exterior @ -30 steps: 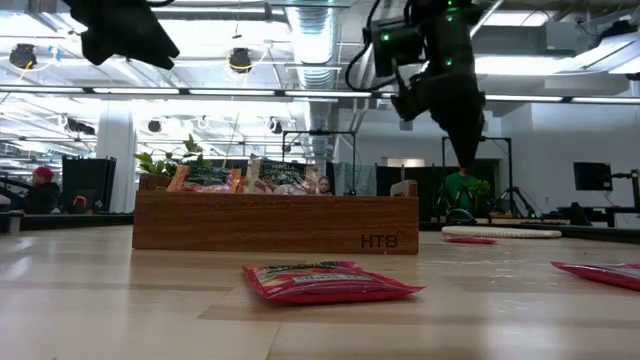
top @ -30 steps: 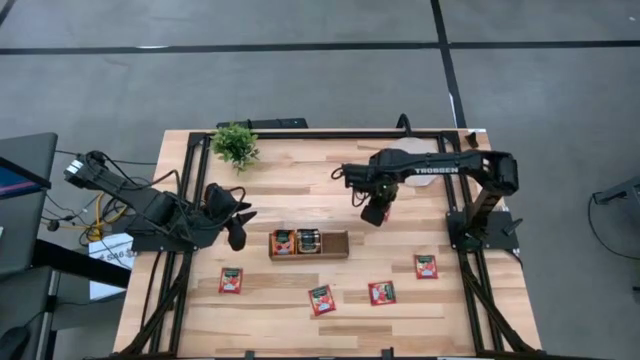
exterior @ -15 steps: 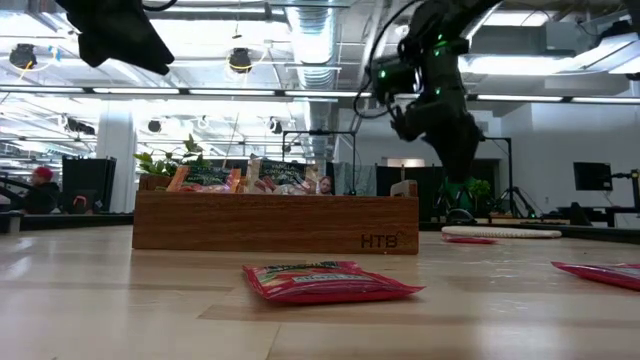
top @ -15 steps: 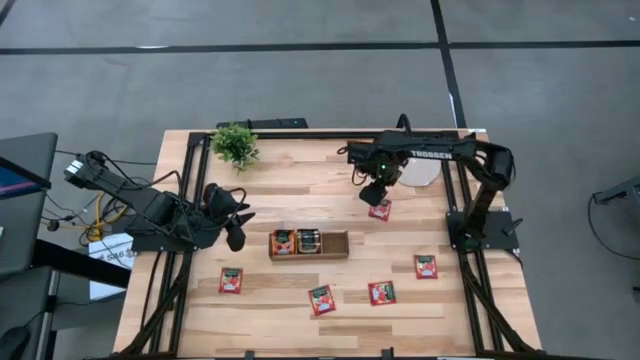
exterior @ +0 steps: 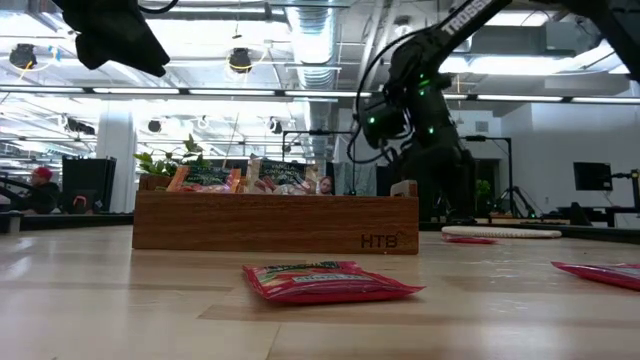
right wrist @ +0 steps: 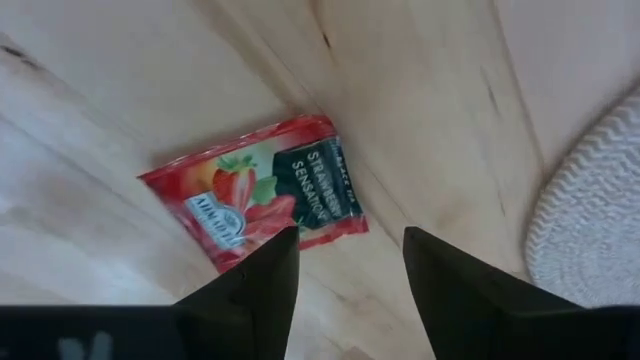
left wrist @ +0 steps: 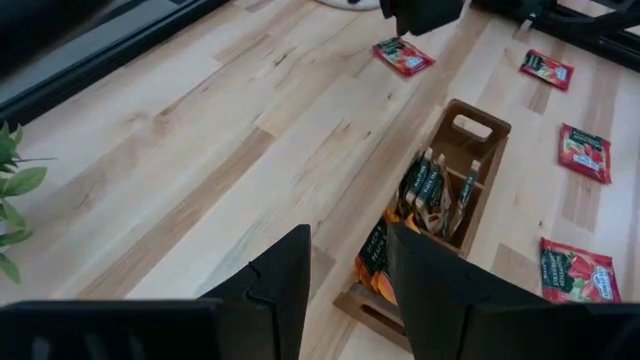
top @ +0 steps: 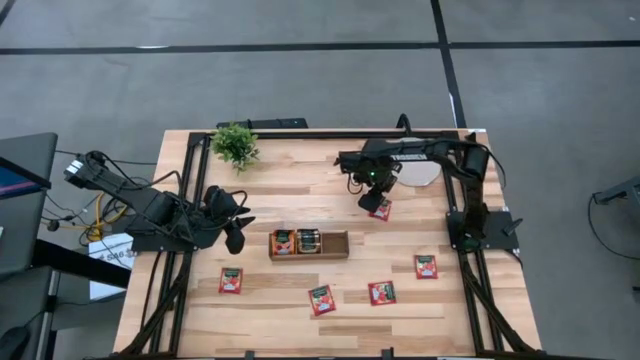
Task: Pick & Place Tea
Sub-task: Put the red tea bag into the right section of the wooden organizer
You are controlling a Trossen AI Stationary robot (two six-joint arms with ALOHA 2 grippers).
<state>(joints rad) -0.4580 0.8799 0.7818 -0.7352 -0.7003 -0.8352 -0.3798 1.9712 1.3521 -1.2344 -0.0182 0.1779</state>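
Several red tea sachets lie flat on the wooden table. One sachet is near the far right, beside a white mat. My right gripper hovers open just above it, pointing steeply down, with the sachet ahead of its fingertips and untouched. Others lie along the near side: a sachet, a sachet, a sachet, and a sachet. The wooden tray holds sachets standing on edge in its left and middle compartments. My left gripper waits open, raised left of the tray.
A round white mat lies at the far right next to the sachet under my right gripper. A small potted plant stands at the far left. Black frame rails run along the table's left, right and far edges.
My right gripper has come down toward the sachet beside the white mat, which had been hidden under the gripper in the high view. The arm has drawn in toward the far edge as it sank. The sachets and the tray have stayed in place.
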